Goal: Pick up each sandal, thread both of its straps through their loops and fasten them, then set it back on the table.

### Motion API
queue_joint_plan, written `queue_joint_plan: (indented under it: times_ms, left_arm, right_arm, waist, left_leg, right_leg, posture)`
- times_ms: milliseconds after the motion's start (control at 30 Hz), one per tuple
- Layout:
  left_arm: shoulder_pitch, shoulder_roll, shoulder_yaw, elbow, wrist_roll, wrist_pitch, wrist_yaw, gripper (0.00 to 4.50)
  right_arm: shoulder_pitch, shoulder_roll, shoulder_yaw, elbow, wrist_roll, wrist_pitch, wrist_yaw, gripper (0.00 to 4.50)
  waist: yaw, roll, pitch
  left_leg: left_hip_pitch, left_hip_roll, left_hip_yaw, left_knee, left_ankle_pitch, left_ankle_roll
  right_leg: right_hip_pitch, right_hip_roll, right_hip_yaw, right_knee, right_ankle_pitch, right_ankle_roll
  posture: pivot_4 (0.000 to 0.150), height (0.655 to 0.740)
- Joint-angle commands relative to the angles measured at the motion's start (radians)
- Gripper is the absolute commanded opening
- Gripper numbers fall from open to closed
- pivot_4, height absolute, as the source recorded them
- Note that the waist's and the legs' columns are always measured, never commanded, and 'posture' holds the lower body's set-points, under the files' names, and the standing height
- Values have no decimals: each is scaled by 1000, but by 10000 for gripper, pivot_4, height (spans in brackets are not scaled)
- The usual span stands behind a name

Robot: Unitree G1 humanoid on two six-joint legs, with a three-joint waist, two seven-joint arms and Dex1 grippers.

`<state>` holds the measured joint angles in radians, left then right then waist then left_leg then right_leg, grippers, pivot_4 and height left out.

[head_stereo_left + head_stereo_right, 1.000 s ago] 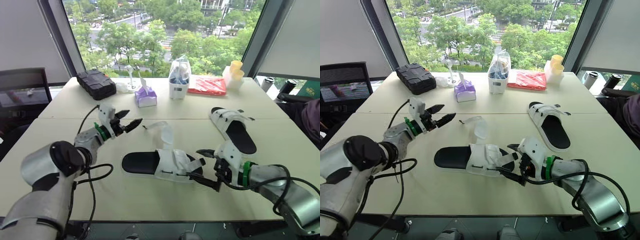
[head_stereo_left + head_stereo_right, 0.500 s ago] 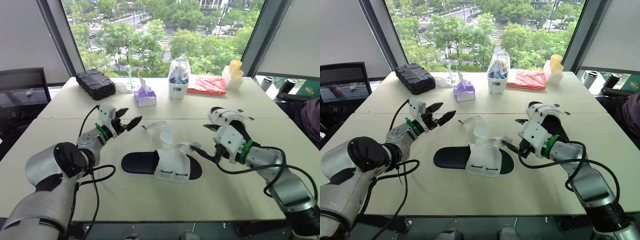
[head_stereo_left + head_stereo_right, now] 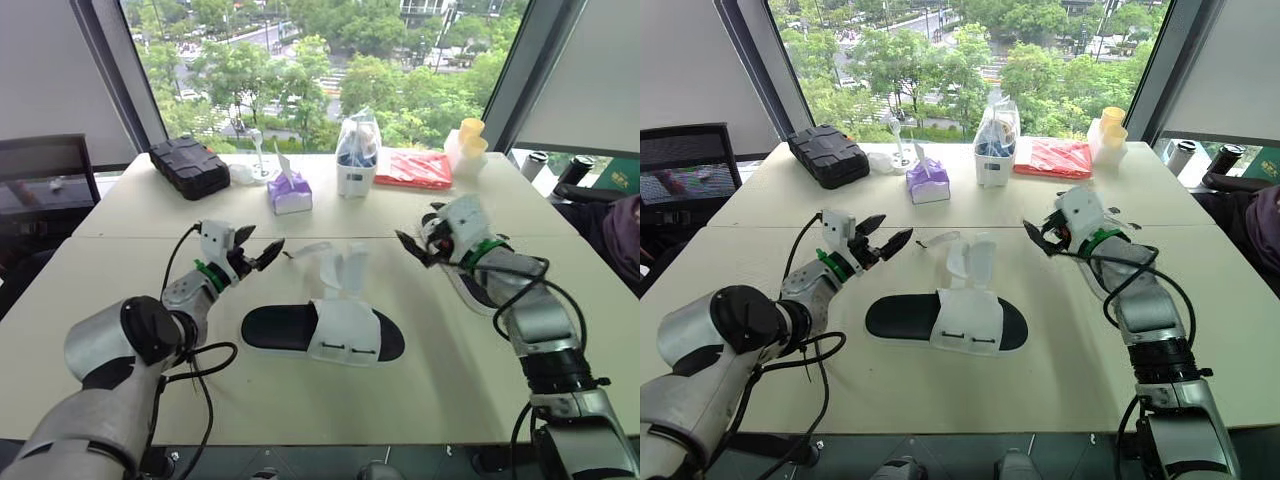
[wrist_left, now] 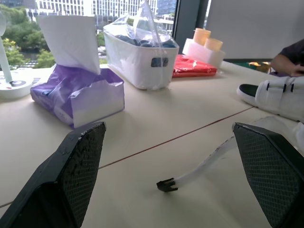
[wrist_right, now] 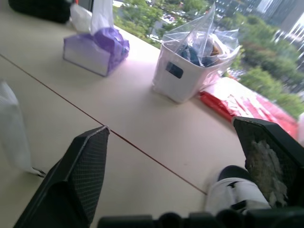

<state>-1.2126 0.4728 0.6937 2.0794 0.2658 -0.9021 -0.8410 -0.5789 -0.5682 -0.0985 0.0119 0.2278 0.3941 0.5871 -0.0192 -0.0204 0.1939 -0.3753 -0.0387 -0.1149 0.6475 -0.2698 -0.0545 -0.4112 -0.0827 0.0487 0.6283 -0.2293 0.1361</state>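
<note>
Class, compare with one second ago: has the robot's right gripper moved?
Yes. The right gripper has left the near sandal's toe end and swung farther across the table, now beside the far sandal.

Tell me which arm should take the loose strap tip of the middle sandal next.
Right, most likely, though the left gripper is open and points straight at the strap tip just ahead of it. The right gripper, also open, hovers by the other sandal, farther off.
</note>
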Motion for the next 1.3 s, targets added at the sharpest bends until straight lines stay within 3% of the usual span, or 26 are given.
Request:
queue_joint_plan:
  times_ms: [33, 300, 400, 467, 600, 767, 833, 900, 1000, 1067, 1300]
  left_arm:
    - [3, 26, 17, 15, -14, -28, -15, 44338]
    - [2, 147, 15, 15, 53, 109, -284, 44338]
    - [-2, 173, 28, 15, 54, 127, -315, 44338]
    - [-11, 159, 44, 15, 23, 76, -229, 44338]
    - [-91, 102, 21, 15, -116, 55, 269, 44338]
    - [-325, 59, 66, 15, -340, 271, 719, 44338]
    - [-375, 43, 102, -6, -415, 389, 757, 44338]
    - [-362, -25, 84, -157, -447, 494, 818, 44338]
    - [-257, -143, -135, -519, -316, 593, 829, 44338]
    - [-217, -172, -188, -662, -315, 643, 800, 44338]
    - [-202, -128, -383, -778, -204, 579, 761, 44338]
  right_arm:
    - [55, -68, -73, -164, 154, 106, 123, 45000]
    - [185, -305, -172, -411, 578, 579, 330, 45000]
    - [197, -348, -177, -420, 627, 631, 346, 45000]
    - [201, -353, -159, -413, 601, 612, 336, 45000]
    - [190, -332, -121, -385, 558, 565, 315, 45000]
    - [158, -265, -65, -318, 494, 484, 281, 45000]
    - [156, -239, -65, -311, 489, 470, 267, 45000]
    - [157, -205, -70, -293, 477, 447, 238, 45000]
    - [163, -163, -62, -271, 450, 408, 206, 45000]
    - [164, -137, -51, -261, 430, 383, 187, 45000]
    - [183, -86, -46, -264, 389, 328, 146, 45000]
  waist:
    - [4, 0, 0]
    - [-8, 1, 0]
    - [-12, 1, 0]
    - [-12, 0, 0]
    - [2, -1, 1]
    - [7, -3, 2]
    - [6, -2, 1]
    - [6, -1, 0]
    - [5, -1, 0]
    - [-1, -2, 1]
    - [2, -2, 1]
  left_leg:
    - [0, 0, 0, 0, 0, 0]
    - [2, 1, 1, 0, 0, 0]
    - [3, 2, 0, 1, 0, 1]
    - [3, 2, 0, 2, 1, 2]
    - [2, 2, 0, 4, 2, 2]
    - [0, 1, 0, 4, 2, 2]
    - [0, -1, 1, 3, 1, 2]
    - [1, -2, 1, 0, 1, 2]
    - [0, -3, 1, 0, 1, 2]
    - [-1, -3, 2, 0, 2, 2]
    - [-10, -2, 2, 0, 4, -1]
  right_leg:
    - [0, 0, 0, 0, 0, 0]
    - [1, 0, 0, -1, 0, 0]
    - [2, 1, 0, 0, 0, -1]
    - [2, 1, 0, 0, 0, -1]
    - [2, 0, 0, 0, 0, 0]
    - [1, 0, 0, -1, 0, 1]
    - [1, -2, 0, -1, 0, 1]
    - [1, -4, 0, -2, -1, 3]
    - [1, -5, 0, -1, -1, 4]
    - [-1, -5, 0, -1, -1, 3]
    - [-15, -3, 0, 3, 1, -1]
  posture:
    - [1500, 7400]
    - [1500, 7400]
    - [1500, 7400]
    - [1500, 7400]
    - [1500, 7400]
    - [1500, 7400]
    - [1500, 7400]
    - [1500, 7400]
    - [1500, 7400]
    - [1500, 7400]
    - [1500, 7400]
